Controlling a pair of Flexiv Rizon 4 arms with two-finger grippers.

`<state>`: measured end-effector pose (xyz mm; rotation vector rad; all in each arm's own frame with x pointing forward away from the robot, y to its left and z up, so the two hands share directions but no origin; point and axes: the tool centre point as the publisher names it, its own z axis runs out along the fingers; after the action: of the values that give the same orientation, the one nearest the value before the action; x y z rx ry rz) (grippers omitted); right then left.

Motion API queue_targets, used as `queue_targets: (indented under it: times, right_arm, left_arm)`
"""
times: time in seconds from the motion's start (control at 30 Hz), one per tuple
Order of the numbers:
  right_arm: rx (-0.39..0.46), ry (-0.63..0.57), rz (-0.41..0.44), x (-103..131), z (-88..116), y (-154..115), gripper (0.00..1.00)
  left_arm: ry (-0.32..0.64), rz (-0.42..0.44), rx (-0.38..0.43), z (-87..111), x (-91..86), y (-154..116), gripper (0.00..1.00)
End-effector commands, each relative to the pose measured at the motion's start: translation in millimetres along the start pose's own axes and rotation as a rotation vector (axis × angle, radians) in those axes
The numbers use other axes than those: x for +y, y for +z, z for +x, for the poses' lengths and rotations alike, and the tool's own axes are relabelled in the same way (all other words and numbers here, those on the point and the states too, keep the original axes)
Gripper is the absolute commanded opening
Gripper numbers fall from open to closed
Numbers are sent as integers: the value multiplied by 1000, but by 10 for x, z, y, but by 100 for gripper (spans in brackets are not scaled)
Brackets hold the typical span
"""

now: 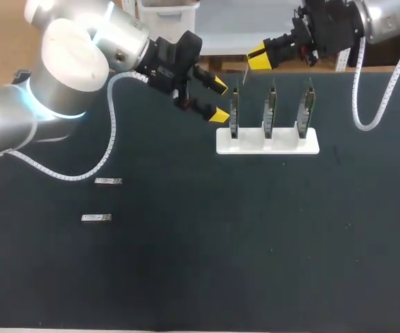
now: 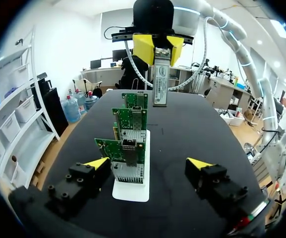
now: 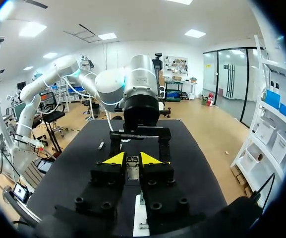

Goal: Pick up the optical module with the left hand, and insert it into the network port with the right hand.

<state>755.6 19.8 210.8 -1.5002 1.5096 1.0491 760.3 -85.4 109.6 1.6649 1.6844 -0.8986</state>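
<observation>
My right gripper [image 1: 256, 57] is shut on a silver optical module [image 1: 245, 73] that hangs upright, just above and behind the leftmost of three green network cards [image 1: 234, 111]. In the left wrist view that module [image 2: 160, 82] hangs over the far end of the card row [image 2: 129, 124]. In the right wrist view it [image 3: 132, 167] sits between my yellow tips. My left gripper [image 1: 218, 100] is open and empty, just left of the cards, with its fingers [image 2: 97, 162] spread toward the nearest card [image 2: 125, 153].
The cards stand in a white base [image 1: 283, 144] at the back middle of the black table. Two spare modules [image 1: 108, 181] [image 1: 96, 218] lie flat on the left side. A white cable [image 1: 82, 173] trails from my left arm across the mat.
</observation>
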Motion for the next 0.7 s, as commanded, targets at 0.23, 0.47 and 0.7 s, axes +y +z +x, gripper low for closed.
queue_targets:
  times: [0.23, 0.47, 0.7]
  right_arm:
    - [48, -36, -2, -107, -12, 44, 0]
    - [79, -46, 2, -118, 41, 99, 0]
    - [97, -50, 0, -108, 69, 152, 0]
  left_arm:
    - [0, 8, 4, -6, 38, 4, 100]
    - [0, 8, 4, -6, 38, 4, 100]
    - [0, 8, 4, -6, 38, 4, 100]
